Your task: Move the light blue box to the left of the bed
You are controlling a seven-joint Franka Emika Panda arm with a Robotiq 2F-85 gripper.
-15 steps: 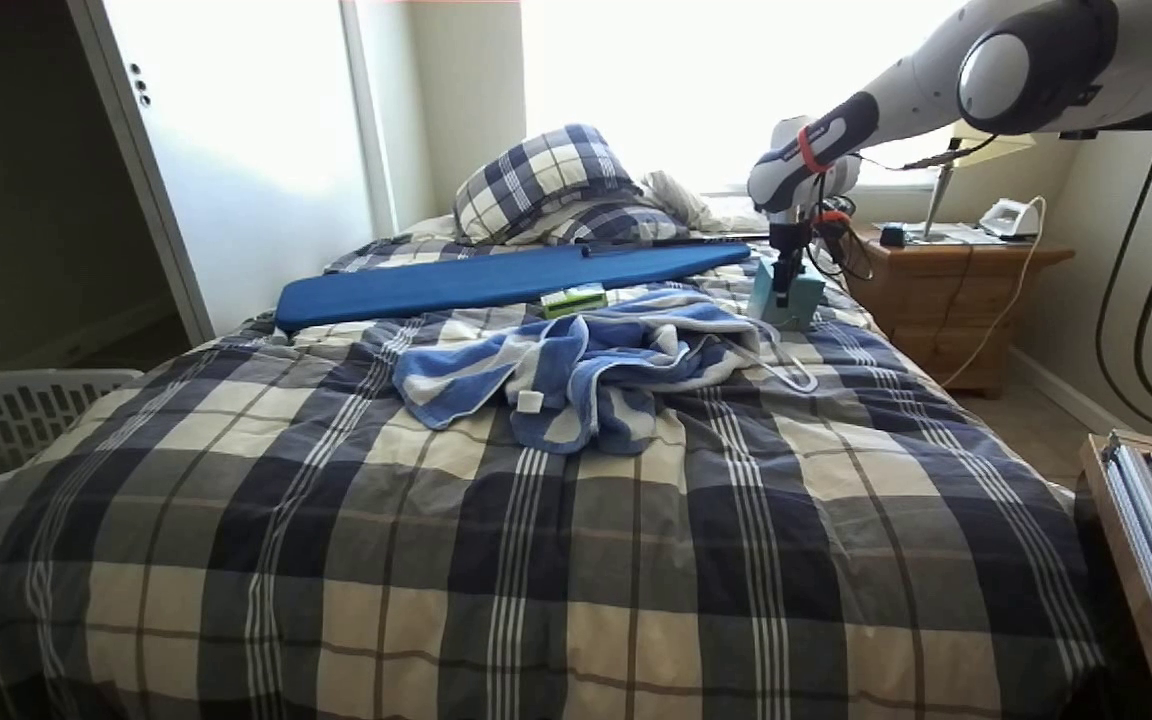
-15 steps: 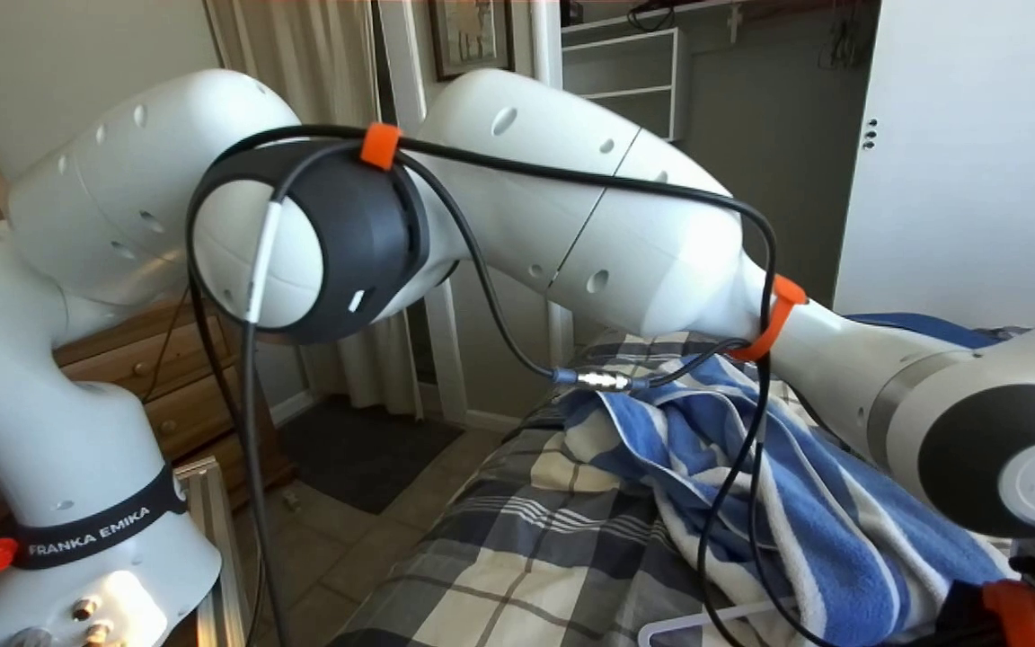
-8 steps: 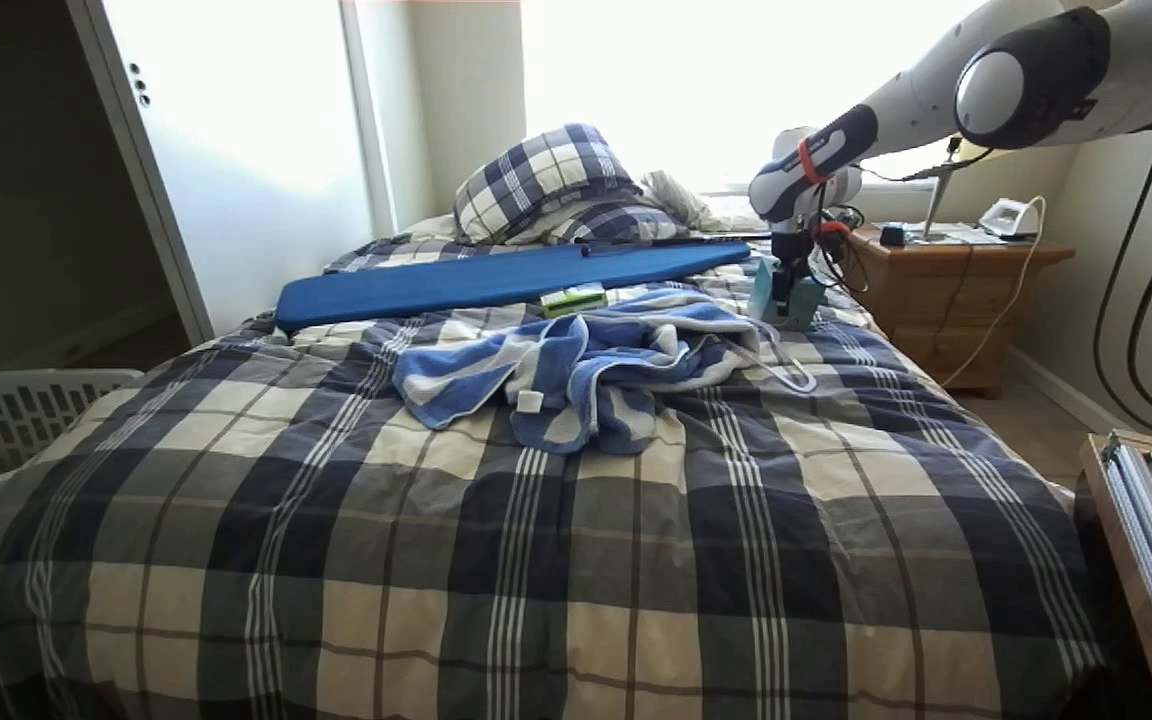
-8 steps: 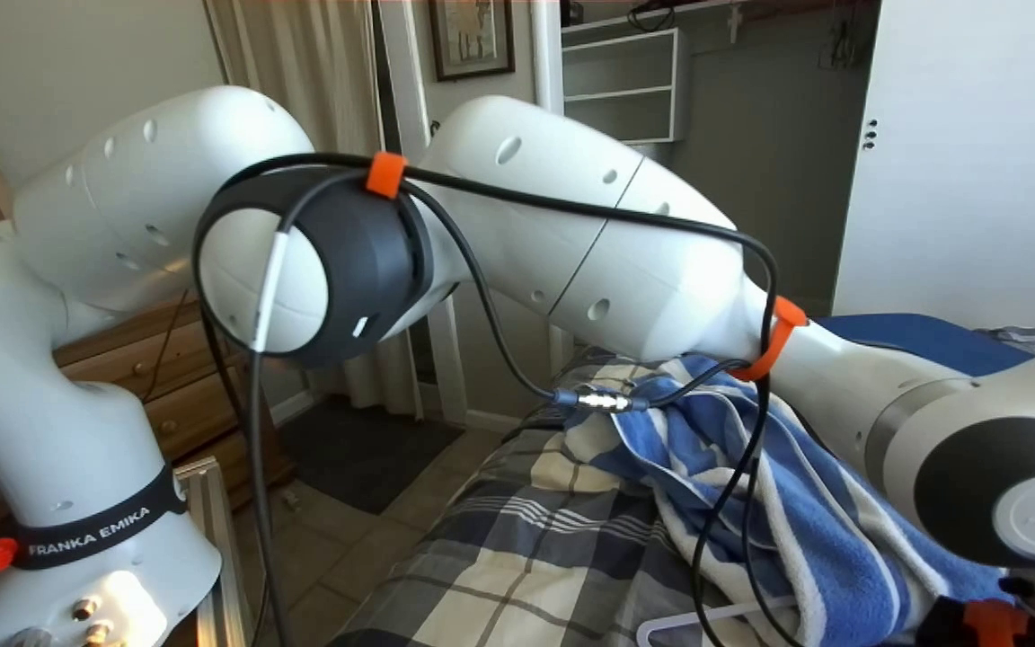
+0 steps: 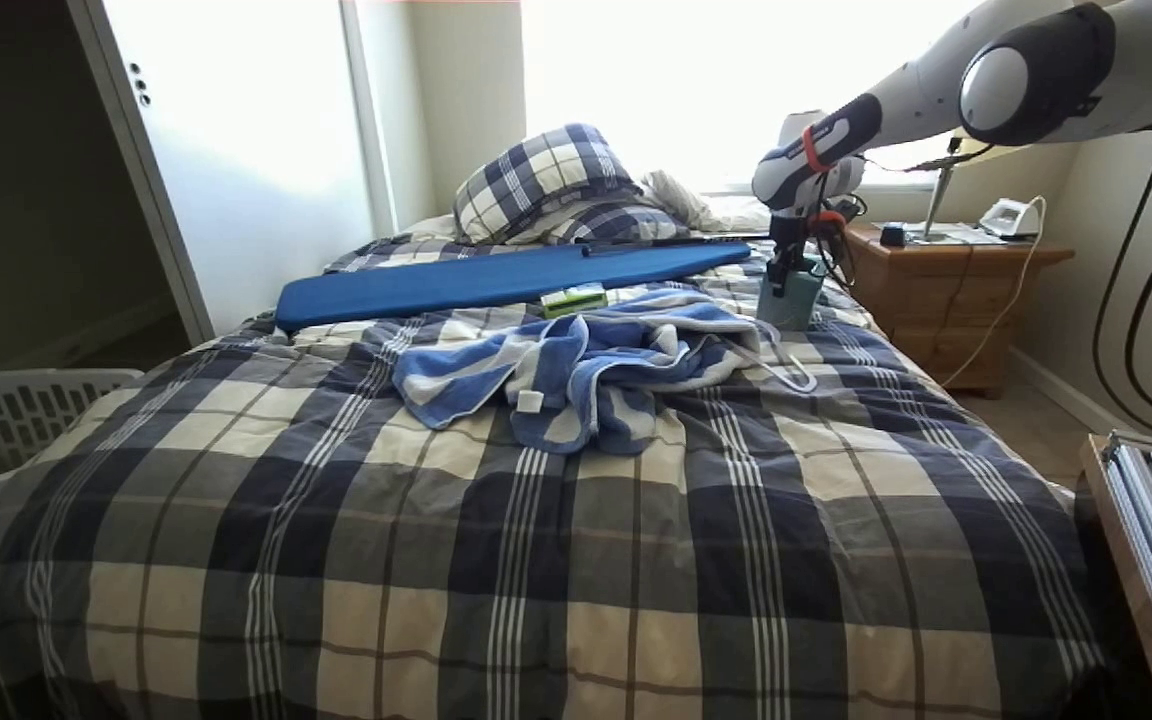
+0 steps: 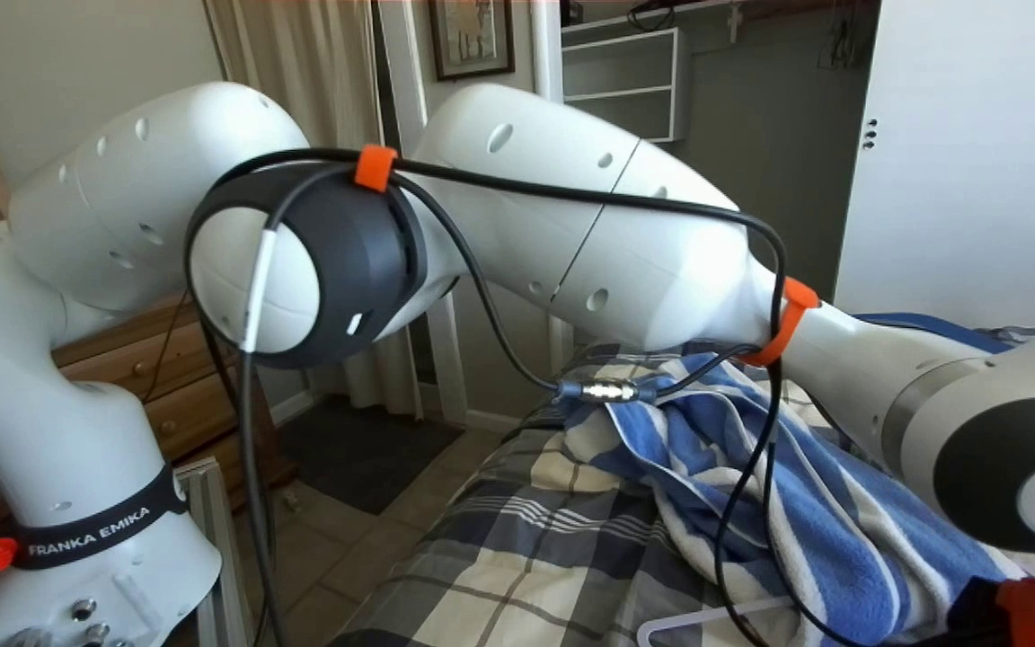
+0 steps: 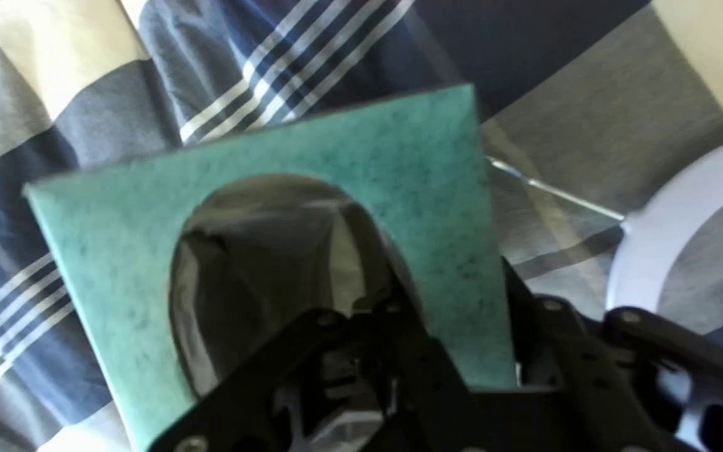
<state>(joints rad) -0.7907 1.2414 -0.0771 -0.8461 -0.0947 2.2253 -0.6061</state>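
The bed [image 5: 536, 560], pillows [image 5: 546, 180] and nightstand [image 5: 921, 290] show a home bedroom.

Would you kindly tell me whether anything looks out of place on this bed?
Yes: the ironing board lies flat across the bed, an odd place for one, and the striped towel is crumpled nearby rather than folded. I see no spill.

White arm [image 6: 517, 234], orange straps [image 6: 375, 168], black cables [image 6: 246, 404]; black band [image 6: 91, 532] lettered FRANKA EMIKA.
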